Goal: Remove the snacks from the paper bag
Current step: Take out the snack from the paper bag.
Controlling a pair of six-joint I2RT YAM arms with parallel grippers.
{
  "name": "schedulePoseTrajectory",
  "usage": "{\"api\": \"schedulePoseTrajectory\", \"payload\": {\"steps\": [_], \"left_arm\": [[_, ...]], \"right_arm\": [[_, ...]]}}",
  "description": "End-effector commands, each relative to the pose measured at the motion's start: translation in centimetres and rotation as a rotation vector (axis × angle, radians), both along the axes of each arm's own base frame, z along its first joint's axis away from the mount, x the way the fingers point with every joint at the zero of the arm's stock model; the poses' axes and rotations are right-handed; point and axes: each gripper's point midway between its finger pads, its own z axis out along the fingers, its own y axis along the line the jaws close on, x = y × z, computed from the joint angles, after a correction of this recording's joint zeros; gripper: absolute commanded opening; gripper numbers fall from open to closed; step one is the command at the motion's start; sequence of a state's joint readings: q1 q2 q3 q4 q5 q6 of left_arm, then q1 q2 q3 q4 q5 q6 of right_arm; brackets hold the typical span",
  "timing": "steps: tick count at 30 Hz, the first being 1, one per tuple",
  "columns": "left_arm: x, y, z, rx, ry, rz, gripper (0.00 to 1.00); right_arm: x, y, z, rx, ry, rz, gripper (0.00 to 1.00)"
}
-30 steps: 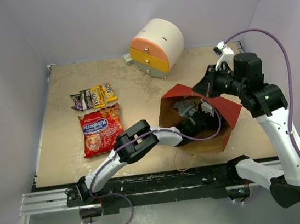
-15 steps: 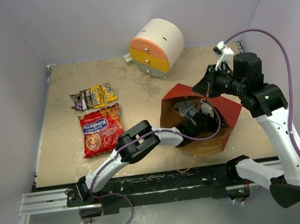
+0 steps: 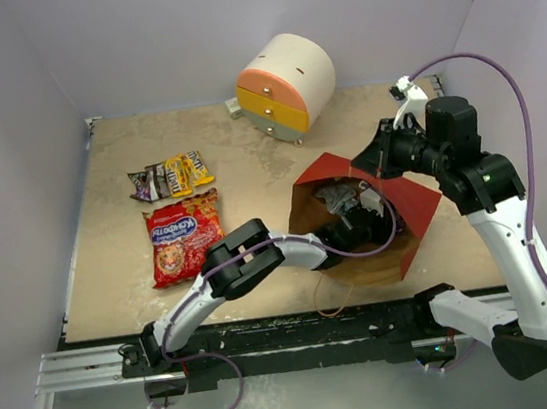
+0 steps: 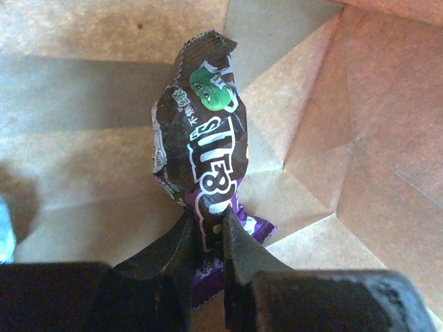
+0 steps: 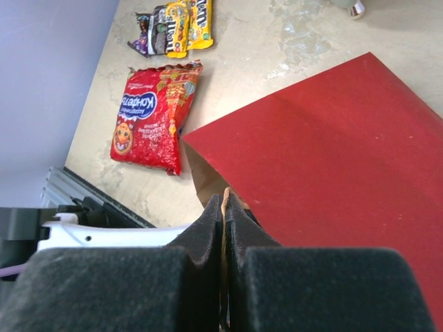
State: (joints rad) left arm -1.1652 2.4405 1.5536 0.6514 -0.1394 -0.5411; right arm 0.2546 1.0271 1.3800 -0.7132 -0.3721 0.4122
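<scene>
The paper bag [image 3: 417, 204] lies on its side, red outside and brown inside [image 4: 360, 138]. My left gripper [image 4: 208, 223] reaches deep into it [image 3: 357, 222] and is shut on the lower end of a dark purple candy packet [image 4: 204, 138]. A crinkly silver packet [image 3: 336, 196] lies in the bag behind it. My right gripper [image 5: 223, 207] is shut on the bag's thin string handle at the upper rim [image 3: 380, 155], next to the red wall [image 5: 332, 152]. On the table to the left lie the red crisp packet [image 3: 185, 236] and several small candy packets [image 3: 171, 176].
A round white cabinet with orange and yellow drawers [image 3: 286, 84] stands at the back, just beyond the bag. Purple walls close in the left, back and right sides. A metal rail [image 3: 83, 366] runs along the near edge by the arm bases.
The left gripper's jaws have closed on the purple candy packet inside the bag, and its forearm has shifted slightly left. The right gripper and the bag have not moved.
</scene>
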Motion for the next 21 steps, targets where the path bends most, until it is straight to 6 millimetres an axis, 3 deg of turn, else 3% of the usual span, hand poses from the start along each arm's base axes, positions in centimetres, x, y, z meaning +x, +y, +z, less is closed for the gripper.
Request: {"api": "schedulePoseTrajectory", "payload": {"steps": [1, 9, 15, 21], "left_arm": [[-0.6, 1.2, 5.4, -0.069, 0.014, 0.0, 0.06], [-2.9, 3.6, 8.8, -0.048, 0.07, -0.056, 0.0], [-6.0, 5.9, 12.0, 0.004, 0.114, -0.227, 0.0], [-8.9, 10.4, 13.5, 0.155, 0.118, -0.322, 0.0]], "right_arm": [[0.4, -0.8, 1.3, -0.019, -0.059, -0.042, 0.0], [1.1, -1.6, 1.7, -0.024, -0.084, -0.107, 0.0], [1.4, -2.2, 2.2, -0.048, -0.136, -0.124, 0.0], [2.4, -2.9, 2.5, -0.098, -0.18, -0.15, 0.0]]}}
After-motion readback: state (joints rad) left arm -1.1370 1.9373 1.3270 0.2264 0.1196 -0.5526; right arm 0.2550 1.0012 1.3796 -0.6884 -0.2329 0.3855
